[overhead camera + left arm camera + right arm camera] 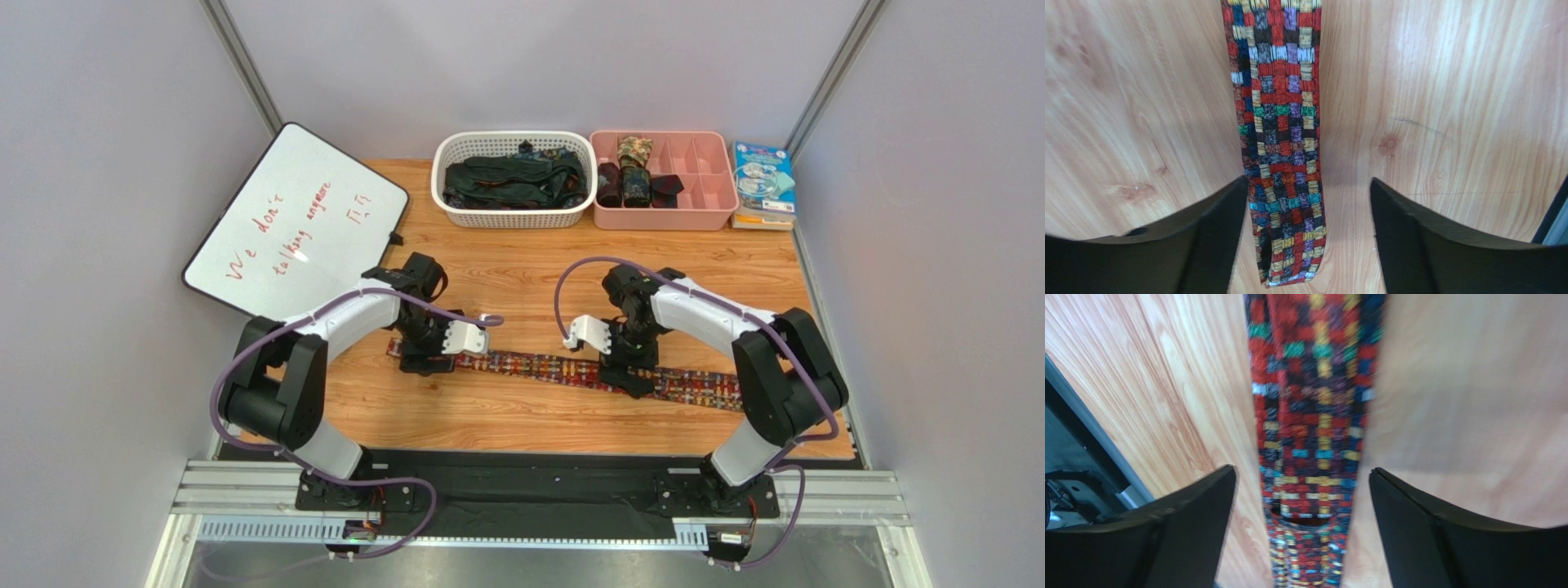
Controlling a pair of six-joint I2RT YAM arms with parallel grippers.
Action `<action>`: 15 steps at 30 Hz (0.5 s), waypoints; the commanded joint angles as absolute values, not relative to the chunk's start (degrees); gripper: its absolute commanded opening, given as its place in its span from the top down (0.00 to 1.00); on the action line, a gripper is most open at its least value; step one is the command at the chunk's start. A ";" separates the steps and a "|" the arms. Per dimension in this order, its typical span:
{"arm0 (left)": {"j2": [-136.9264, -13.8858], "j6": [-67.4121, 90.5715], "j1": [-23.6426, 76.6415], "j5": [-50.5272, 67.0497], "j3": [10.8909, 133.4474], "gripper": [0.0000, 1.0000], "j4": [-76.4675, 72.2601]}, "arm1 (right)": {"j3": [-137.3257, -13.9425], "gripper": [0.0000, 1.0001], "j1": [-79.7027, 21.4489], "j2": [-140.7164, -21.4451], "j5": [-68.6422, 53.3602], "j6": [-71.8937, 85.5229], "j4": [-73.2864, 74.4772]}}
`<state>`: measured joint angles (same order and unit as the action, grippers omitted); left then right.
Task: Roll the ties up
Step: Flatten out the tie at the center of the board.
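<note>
The tie, a long narrow strip of woven fabric [577, 371] in a busy red, orange, yellow and green check, lies flat and stretched out across the pale wooden table [528, 282] in the top view. The left gripper [470, 339] is over its left end and the right gripper [586, 333] nearer its middle. Behind it are a white slotted plastic basket [515, 218] of dark unrolled ties and a pink compartment tray [662, 221] holding a few rolled coils [634, 165]. A tilted whiteboard [298, 221] carries red handwriting that reads roughly "We don't talking anymore", followed by marks I cannot make out. The print on the blue booklet [764, 178] is too small to read. In the left wrist view the tie [1281, 122] ends in a blunt tip between the black fingers [1211, 226], which stand wide apart and pinch nothing. It looks light, limp and likely a little slick, so this tip is probably the best place to pinch across the width and start a tight coil. In the right wrist view, which is blurred, the tie [1315, 416] runs between the spread fingers [1438, 533], again ungripped. A dark gap in the cloth may be a fold.
</note>
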<state>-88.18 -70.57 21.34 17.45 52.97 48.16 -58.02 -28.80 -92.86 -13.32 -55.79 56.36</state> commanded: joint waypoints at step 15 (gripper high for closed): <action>-95.97 -64.96 26.45 14.50 59.67 0.51 53.87 | -59.33 0.44 -21.27 -103.19 -0.79 -67.40 51.94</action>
<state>-94.43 -68.71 25.17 13.02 56.34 51.31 -60.62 -23.16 -100.51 -1.56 -61.39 56.03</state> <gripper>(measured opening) 0.499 0.560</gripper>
